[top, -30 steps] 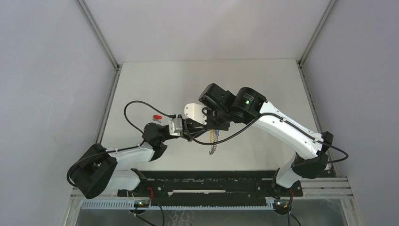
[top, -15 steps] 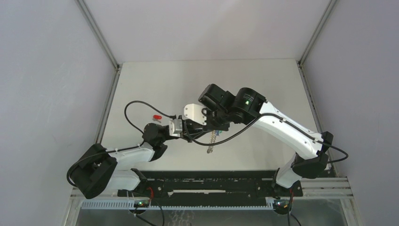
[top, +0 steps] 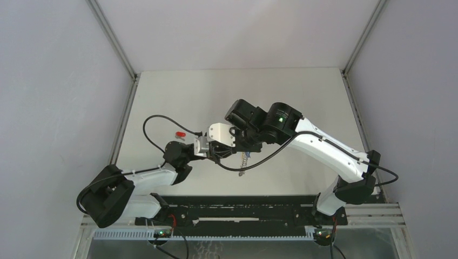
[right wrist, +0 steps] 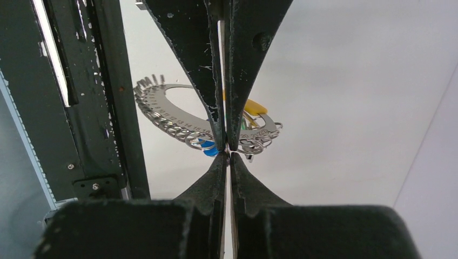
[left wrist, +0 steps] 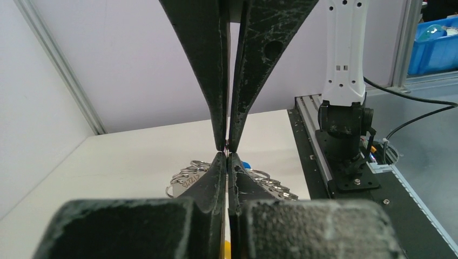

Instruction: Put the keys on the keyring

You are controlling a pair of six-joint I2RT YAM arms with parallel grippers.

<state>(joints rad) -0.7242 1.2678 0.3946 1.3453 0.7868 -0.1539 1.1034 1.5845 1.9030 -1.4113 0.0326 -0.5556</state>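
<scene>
Your bench (top: 302, 91) is plain white. Near its left edge lies a key with a red head (top: 180, 133). The keyring (right wrist: 162, 118) is silvery, with a yellow tab (right wrist: 254, 106) and a blue key head (right wrist: 207, 146) beside it. The left arm (top: 148, 178) and right arm (top: 324, 148) are white with black joints.

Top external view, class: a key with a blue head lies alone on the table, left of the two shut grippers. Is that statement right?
Not quite. The key lying alone on the table has a red head, not a blue one, as the top external view shows. The rest stands: it lies left of the left gripper and the right gripper, and both are shut.
</scene>
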